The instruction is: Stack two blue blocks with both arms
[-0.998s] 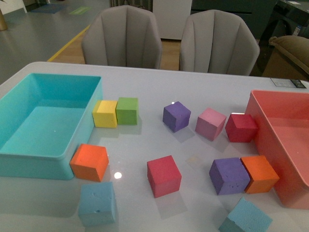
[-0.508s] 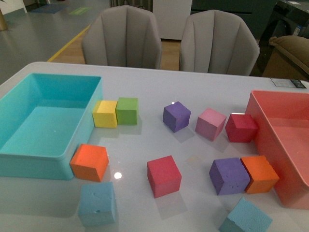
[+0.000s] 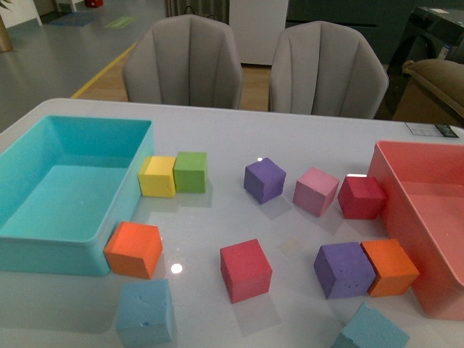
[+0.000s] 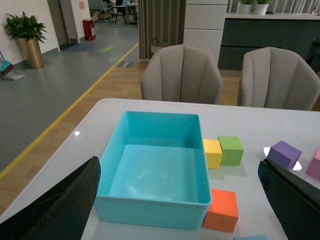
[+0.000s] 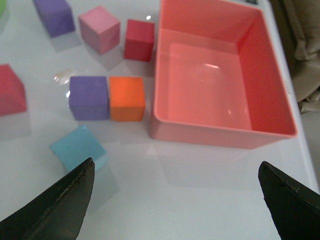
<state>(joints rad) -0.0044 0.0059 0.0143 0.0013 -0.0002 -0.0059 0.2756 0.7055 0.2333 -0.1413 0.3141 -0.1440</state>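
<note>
While the left gripper (image 4: 178,167) and the right gripper (image 5: 176,165) hung over the white table (image 3: 304,138), each had its fingers spread wide and gripped nothing. Closest to the right gripper, just past one fingertip, lay one of the two blue blocks (image 5: 77,147), turned at an angle. Beyond it a purple cube (image 5: 89,97) and an orange cube (image 5: 127,98) sat touching side by side, with the coral bin (image 5: 220,134) just beside the orange one. Further from that gripper came a dark red cube (image 5: 139,40), a pink cube (image 5: 99,29) and the second purple cube (image 5: 54,15).

The other blue block (image 3: 145,313) lay nearest the left gripper, only a sliver of it in that wrist view. Past it the second orange cube (image 4: 221,210) sat at the near corner of the turquoise bin (image 4: 150,212), which lay straight ahead between the left fingers. Farther on, one yellow cube (image 4: 212,153) stood against the bin's side wall, one green cube (image 4: 231,150) touching it. A second red cube (image 3: 245,270) sat alone, apart from both blue blocks. Two grey chairs (image 3: 185,61) stood farthest off.
</note>
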